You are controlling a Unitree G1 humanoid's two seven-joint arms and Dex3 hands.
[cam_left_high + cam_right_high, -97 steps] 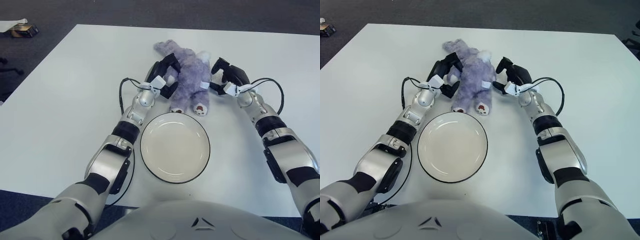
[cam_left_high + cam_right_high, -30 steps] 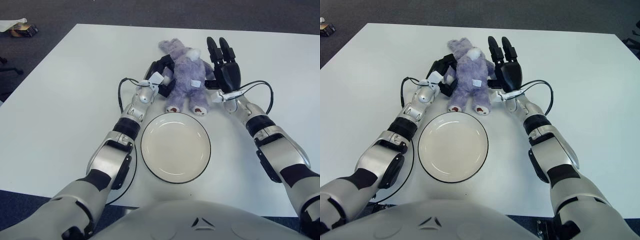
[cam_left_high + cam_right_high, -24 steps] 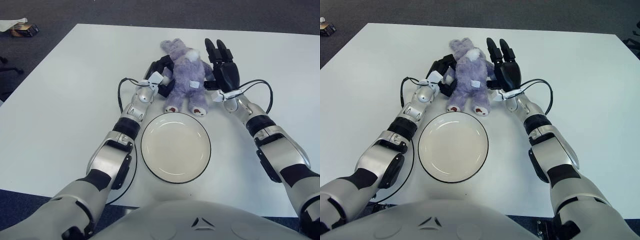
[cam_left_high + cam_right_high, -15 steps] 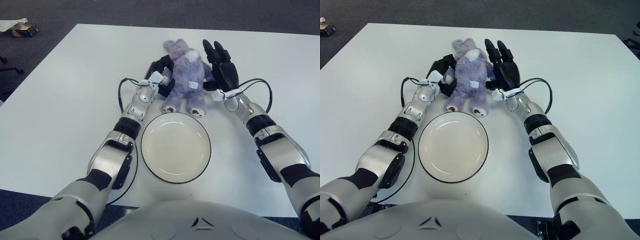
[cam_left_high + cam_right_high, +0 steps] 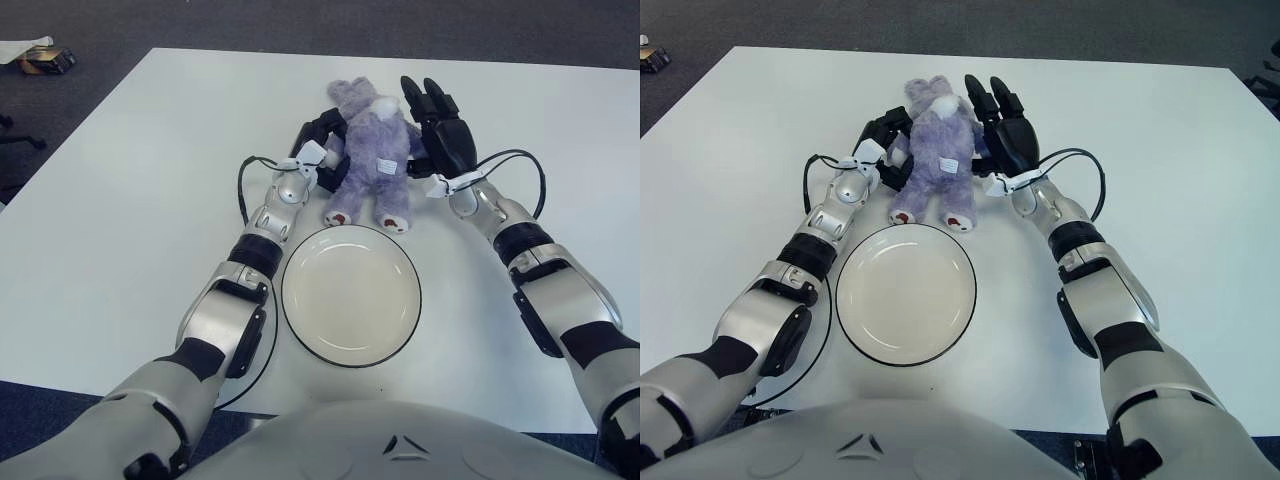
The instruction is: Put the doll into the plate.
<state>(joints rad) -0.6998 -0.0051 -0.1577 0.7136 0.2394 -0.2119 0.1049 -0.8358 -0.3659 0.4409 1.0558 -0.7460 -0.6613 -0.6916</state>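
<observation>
while the purple doll sits propped between both arms at the far side of the white table, the left eye view shows the left robot hand curled against the doll's left flank, its dark fingers pressed into the plush. the right robot hand stands upright just beside the doll's right flank, fingers straight and pointing away from the robot, palm turned toward the plush; whether the palm touches it cannot be told. the doll's two feet with their brown soles point toward the plate, which lies on the table just nearer the robot than the doll, apart from it and holding nothing. a small dark object lies on the floor past the table's far left corner.

from the right eye view the same doll shows a white tag on its belly and its ears toward the table's far edge. the left robot hand wraps the side of the doll, and the right robot hand keeps its fingers extended against the other side. the plate sits between the two forearms, its dark rim fully visible.
</observation>
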